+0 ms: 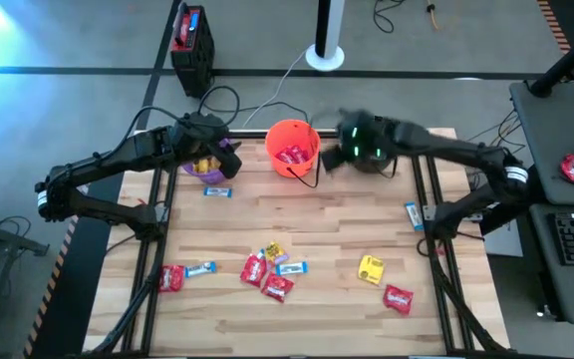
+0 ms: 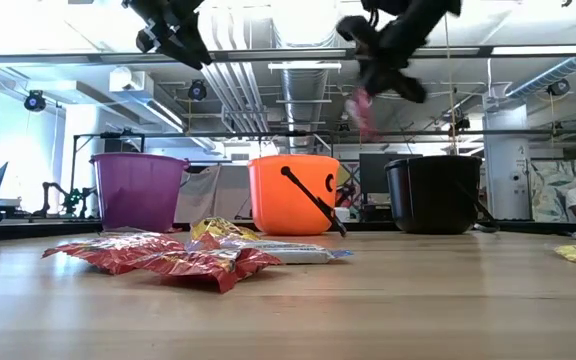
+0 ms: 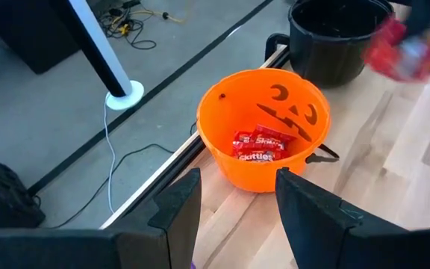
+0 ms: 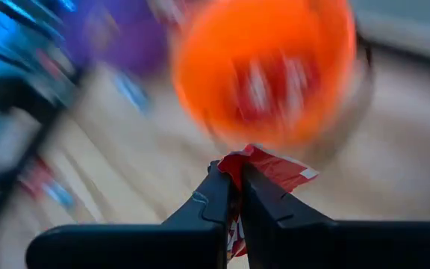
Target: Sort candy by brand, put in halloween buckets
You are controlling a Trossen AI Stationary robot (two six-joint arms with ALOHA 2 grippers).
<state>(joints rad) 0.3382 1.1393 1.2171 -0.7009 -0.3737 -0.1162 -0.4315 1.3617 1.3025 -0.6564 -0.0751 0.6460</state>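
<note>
Three halloween buckets stand in a row at the table's far edge: purple point(image 2: 136, 190), orange point(image 1: 292, 148) and black point(image 2: 433, 195). The orange one holds red packets point(image 3: 260, 144). My right gripper point(image 4: 234, 187) is shut on a red candy packet point(image 2: 361, 112), high in the air between the orange and black buckets. My left gripper point(image 3: 234, 202) hovers open and empty above the purple bucket point(image 1: 205, 168), which holds yellow packets. Loose candy lies on the table's near half, among it a red packet point(image 1: 276, 288) and a yellow one point(image 1: 370, 269). My right gripper pinches the red packet between its two fingers. One crumpled end point(image 4: 263, 166) sticks out past the fingertips. The fingers slant downward. The packet is lifted clear of the table and, in the low view, hangs just below the fingers.
Blue-and-white packets lie near the purple bucket point(image 1: 217, 191) and by the table's right edge point(image 1: 413, 214). The orange bucket's thin black handle point(image 2: 313, 202) hangs down its front. The right arm covers most of the black bucket in the high view.
</note>
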